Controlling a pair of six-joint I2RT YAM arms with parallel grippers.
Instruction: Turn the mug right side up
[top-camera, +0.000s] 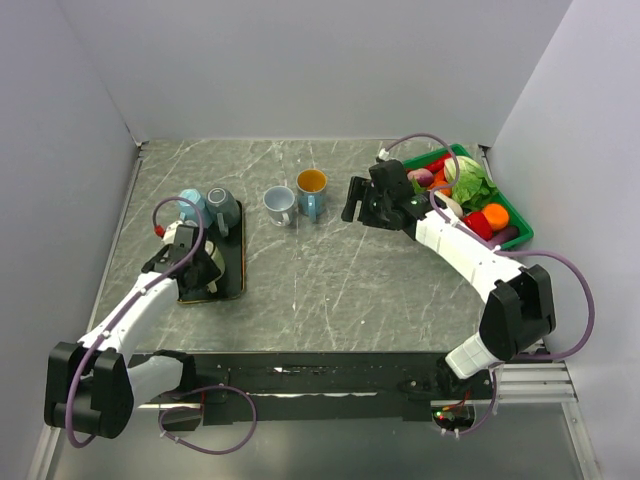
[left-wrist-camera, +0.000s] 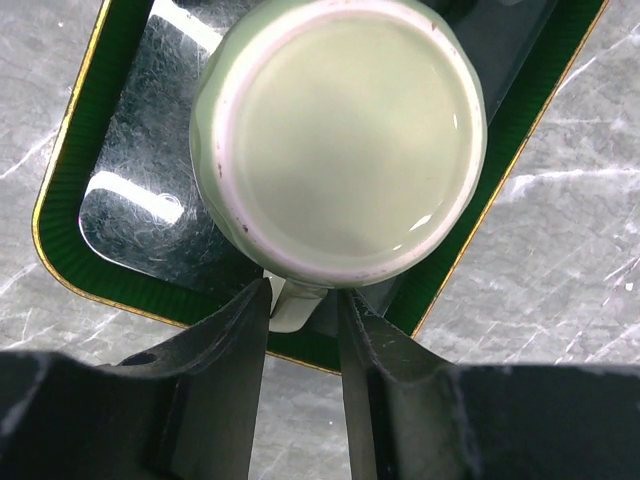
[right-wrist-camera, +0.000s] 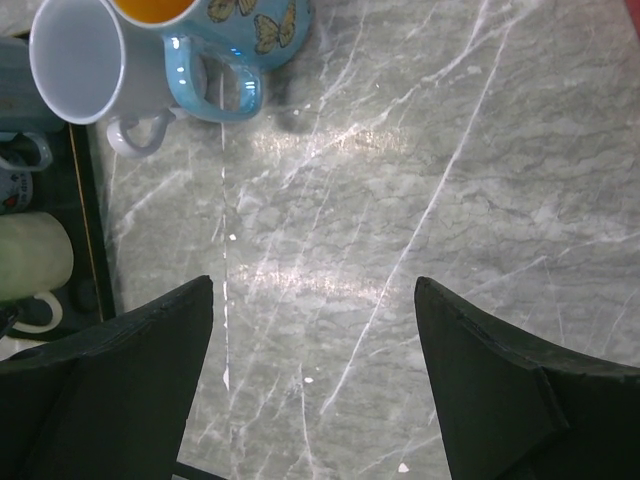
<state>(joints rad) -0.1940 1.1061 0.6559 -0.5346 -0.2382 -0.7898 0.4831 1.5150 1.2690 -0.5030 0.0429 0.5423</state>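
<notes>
A pale green mug (left-wrist-camera: 340, 130) stands upside down, base up, on a dark tray with a green rim (left-wrist-camera: 75, 260). Its handle (left-wrist-camera: 293, 305) points toward me and sits between the fingers of my left gripper (left-wrist-camera: 302, 300), which is still closing on it. In the top view the left gripper (top-camera: 203, 262) is over the mug (top-camera: 212, 268) on the tray (top-camera: 233, 288) at the left. My right gripper (top-camera: 354, 200) is open and empty above the bare table, right of two upright mugs. The right wrist view shows the right gripper (right-wrist-camera: 313, 290) open, with the green mug (right-wrist-camera: 30, 255) at the left edge.
Two more mugs (top-camera: 222, 207) sit at the tray's far end. A white mug (top-camera: 278, 205) and a blue butterfly mug (top-camera: 311, 192) stand upright mid-table. A green basket of vegetables (top-camera: 512, 215) is at the far right.
</notes>
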